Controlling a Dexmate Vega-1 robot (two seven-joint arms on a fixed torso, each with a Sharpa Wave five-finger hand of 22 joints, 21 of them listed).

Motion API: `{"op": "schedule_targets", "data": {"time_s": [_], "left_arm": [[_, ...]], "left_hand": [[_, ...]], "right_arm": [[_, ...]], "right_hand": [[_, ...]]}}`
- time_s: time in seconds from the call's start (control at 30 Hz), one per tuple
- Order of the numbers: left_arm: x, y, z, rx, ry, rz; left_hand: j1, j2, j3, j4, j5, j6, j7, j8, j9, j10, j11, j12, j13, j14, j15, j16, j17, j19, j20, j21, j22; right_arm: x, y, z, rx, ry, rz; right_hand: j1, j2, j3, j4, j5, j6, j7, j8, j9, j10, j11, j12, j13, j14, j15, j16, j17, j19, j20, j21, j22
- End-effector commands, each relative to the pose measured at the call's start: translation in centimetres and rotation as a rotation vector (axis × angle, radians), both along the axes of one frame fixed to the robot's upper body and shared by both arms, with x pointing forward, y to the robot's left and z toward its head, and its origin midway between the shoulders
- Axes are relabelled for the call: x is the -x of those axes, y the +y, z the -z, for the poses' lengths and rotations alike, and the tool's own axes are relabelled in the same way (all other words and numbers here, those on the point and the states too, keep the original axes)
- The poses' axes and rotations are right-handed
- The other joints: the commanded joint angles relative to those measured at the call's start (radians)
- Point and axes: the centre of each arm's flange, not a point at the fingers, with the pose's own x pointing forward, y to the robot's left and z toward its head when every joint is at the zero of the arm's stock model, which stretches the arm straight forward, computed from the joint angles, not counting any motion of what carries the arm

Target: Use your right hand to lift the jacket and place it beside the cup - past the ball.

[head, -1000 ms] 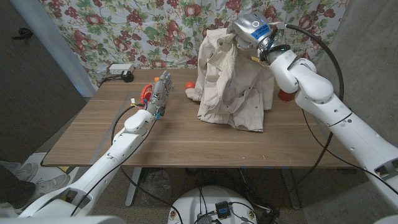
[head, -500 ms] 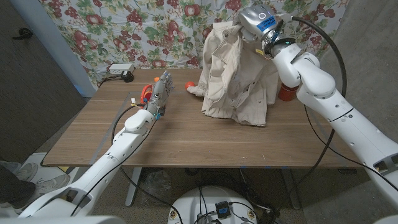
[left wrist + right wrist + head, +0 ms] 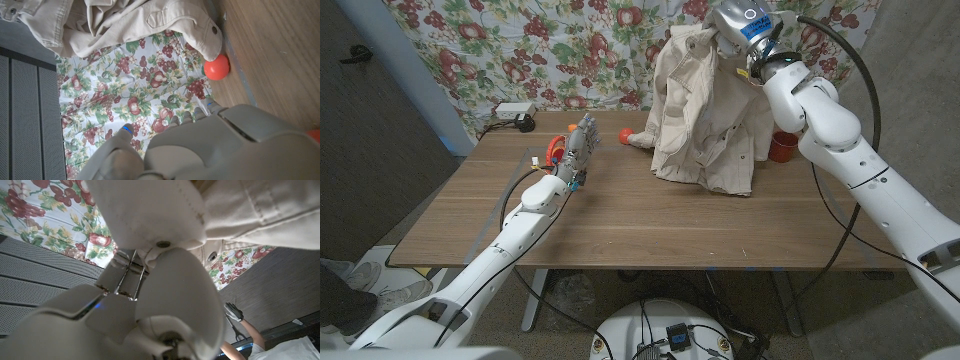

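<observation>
- The table (image 3: 620,225) is bare wood across its near half, from the left hand (image 3: 579,150) over to the right edge; that is the widest open stretch, all of it on the robot's side of the jacket (image 3: 705,120).
- The far edge runs just in front of a flowered curtain (image 3: 520,50). A power strip (image 3: 515,115) lies at the far left corner, well apart from the jacket.
- The cup (image 3: 781,147), red, stands near the far right edge, just beside the jacket on its right. Part of it is covered by the cloth and the arm, and what it holds cannot be told.
- The ball (image 3: 625,136), orange-red, lies on the wood just to the jacket's left; one sleeve end reaches down next to it. The left wrist view shows the ball (image 3: 217,67) close under a buttoned cuff of the jacket (image 3: 150,25).
- The jacket hangs upright from its top, its lower hem at or barely above the table between ball and cup; whether it touches cannot be told.
- The right hand (image 3: 740,25) is at the jacket's top, high over the far edge, fingers closed into the collar cloth. The right wrist view shows the right hand (image 3: 150,315) pressed into folds of the jacket (image 3: 240,210).
- The left hand is held above the table well to the jacket's left, fingers up and slightly apart, holding nothing. An orange thing (image 3: 555,150) sits just behind it.
</observation>
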Motion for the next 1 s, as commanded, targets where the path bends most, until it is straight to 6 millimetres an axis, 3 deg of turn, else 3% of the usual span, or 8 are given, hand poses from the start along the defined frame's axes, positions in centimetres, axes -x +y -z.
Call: {"op": "schedule_targets", "data": {"time_s": [0.03,1.0], "left_arm": [[-0.3,0.0,-0.2,-0.002,0.0,-0.002],[-1.2,-0.4,-0.5,-0.003,0.007,-0.001]], "left_hand": [[0.002,0.125,-0.002,0.002,0.007,-0.214,0.001,0.0,0.005,-0.243,0.002,0.0,0.006,-0.241,0.002,0.005,0.003,-0.126,0.0,-0.002,0.002],[0.002,0.125,-0.003,0.002,0.007,-0.214,0.001,0.0,0.005,-0.245,0.002,0.0,0.006,-0.242,0.002,0.005,0.003,-0.127,0.0,-0.003,0.002]], "right_arm": [[-0.5,-0.7,-1.2,-0.03,-0.026,0.033],[-0.3,-3.2,-4.5,-0.091,-0.111,0.118]], "right_hand": [[0.02,0.003,-0.004,0.001,0.007,0.044,0.034,-0.004,0.002,0.013,-0.001,0.0,0.006,0.041,-0.123,-0.004,0.003,-0.004,-0.096,0.007,-0.001],[0.022,0.002,-0.008,0.002,0.007,0.046,0.033,-0.009,0.003,0.018,-0.002,-0.002,0.009,0.048,-0.122,-0.017,0.01,-0.01,-0.097,0.025,-0.009]]}}
